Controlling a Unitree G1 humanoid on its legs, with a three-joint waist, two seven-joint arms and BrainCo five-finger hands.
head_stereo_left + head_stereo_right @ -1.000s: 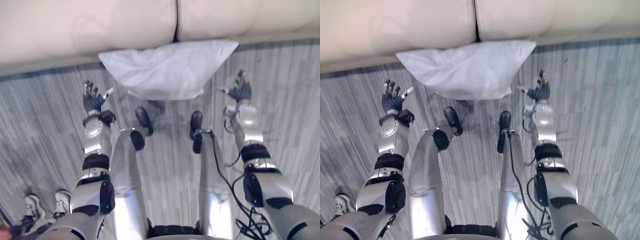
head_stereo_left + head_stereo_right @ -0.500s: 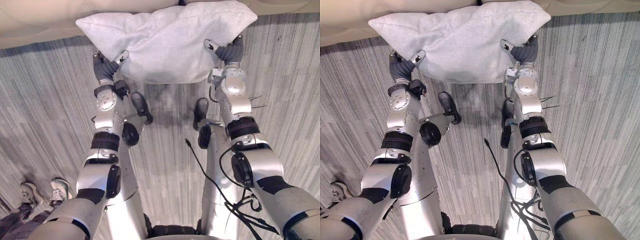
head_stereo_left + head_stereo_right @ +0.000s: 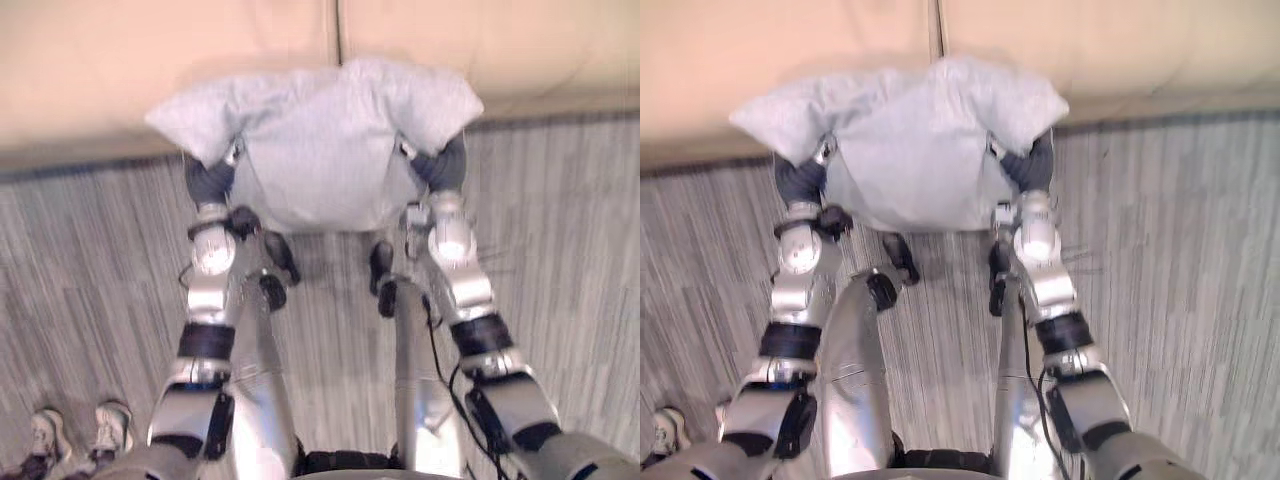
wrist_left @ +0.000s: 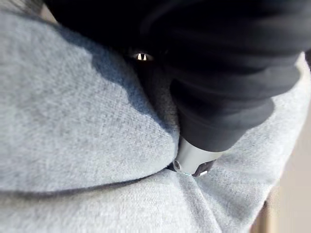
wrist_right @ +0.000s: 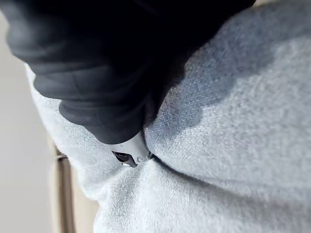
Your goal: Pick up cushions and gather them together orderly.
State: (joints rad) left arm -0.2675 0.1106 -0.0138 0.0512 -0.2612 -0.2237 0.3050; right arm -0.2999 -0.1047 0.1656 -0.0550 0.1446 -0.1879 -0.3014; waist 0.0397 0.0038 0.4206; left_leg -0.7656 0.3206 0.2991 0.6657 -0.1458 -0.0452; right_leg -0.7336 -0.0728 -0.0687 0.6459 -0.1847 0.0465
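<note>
**Grey cushion pressed between two robot hands at sofa's edge**

A pale grey cushion (image 3: pixel 320 150) sits squeezed between the humanoid's two hands in front of a beige sofa (image 3: pixel 150 60). Its upper edge lies across the seam where two sofa sections meet, and its corners flare out to either side. The left hand (image 3: pixel 208 180) is sunk into one flank of the cushion and the right hand (image 3: pixel 445 170) into the other. The fabric bulges around their dark covers, and both hands clasp the cloth. Below lies grey plank floor (image 3: pixel 90 260), with a person's pale shoes (image 3: pixel 75 435) at the robot's left.
</note>
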